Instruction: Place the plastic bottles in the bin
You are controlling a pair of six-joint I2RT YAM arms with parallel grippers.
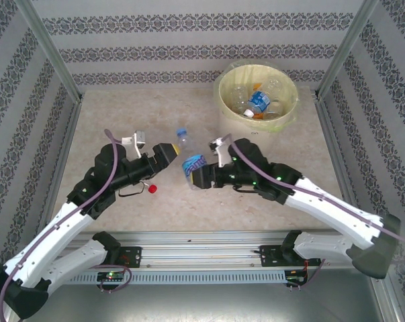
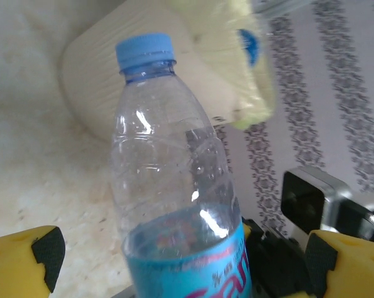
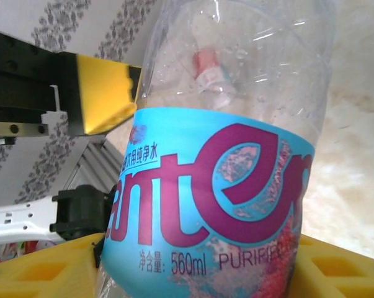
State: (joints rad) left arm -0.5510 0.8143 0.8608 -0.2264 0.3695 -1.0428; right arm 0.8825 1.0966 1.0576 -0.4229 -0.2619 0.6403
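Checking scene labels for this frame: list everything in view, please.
blue-label bottle: 1, clear with a blue cap, mid-table between the two grippers
bottles in bin: several, clear, one with a blue label; exact count unclear
bin: 1, cream with a pale yellow liner, far right of the table
red item: 1, small, on the table near the left arm; too small to identify
table: 1, beige, marbled
left gripper: yellow fingers, open, either side of the bottle
right gripper: yellow fingers around the bottle's label; grip unclear

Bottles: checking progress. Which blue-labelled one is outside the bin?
The blue-capped bottle between the left claw and right claw; the other blue-labelled one lies inside the bin.
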